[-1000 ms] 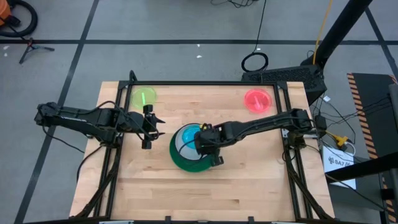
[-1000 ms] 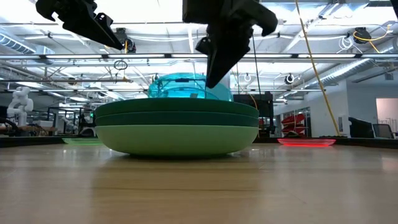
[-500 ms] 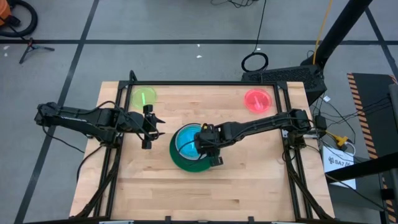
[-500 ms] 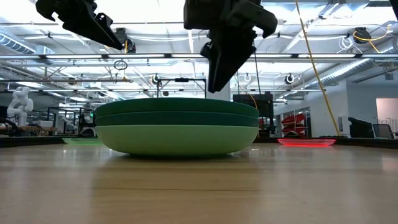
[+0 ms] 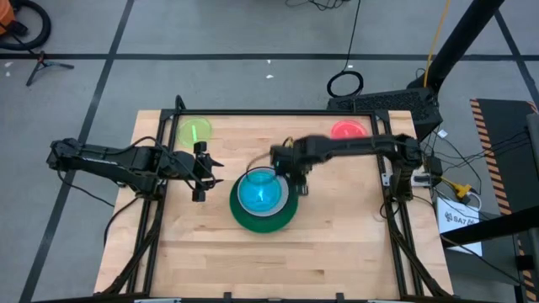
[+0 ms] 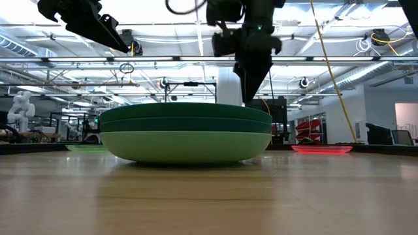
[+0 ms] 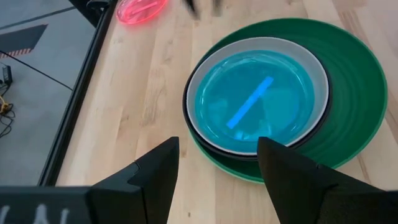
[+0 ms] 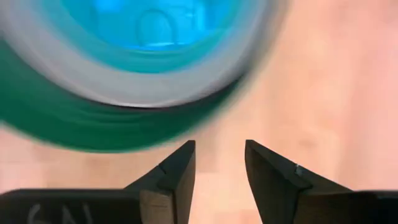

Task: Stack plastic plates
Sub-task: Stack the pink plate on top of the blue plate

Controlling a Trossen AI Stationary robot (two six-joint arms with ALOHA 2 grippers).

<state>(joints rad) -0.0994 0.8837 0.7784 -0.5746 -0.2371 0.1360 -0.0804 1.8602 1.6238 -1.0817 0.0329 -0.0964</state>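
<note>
The right gripper (image 5: 296, 174) is released and empty, just beside the stack (image 5: 264, 201) on its far-right side. The left gripper (image 5: 202, 171), also parted, waits left of the stack. The cyan plate (image 5: 259, 192) lies on top; the lime plate (image 5: 194, 130) and the red plate (image 5: 347, 131) lie well behind the stack. They seem light, stiff and slippery, so I would pinch the thin rim.

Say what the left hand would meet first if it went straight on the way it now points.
Probably the plate stack: the left hand, open and empty, points across the table at it. Its wrist view looks over the cyan plate on top, but it hangs higher, so it might pass above.
</note>
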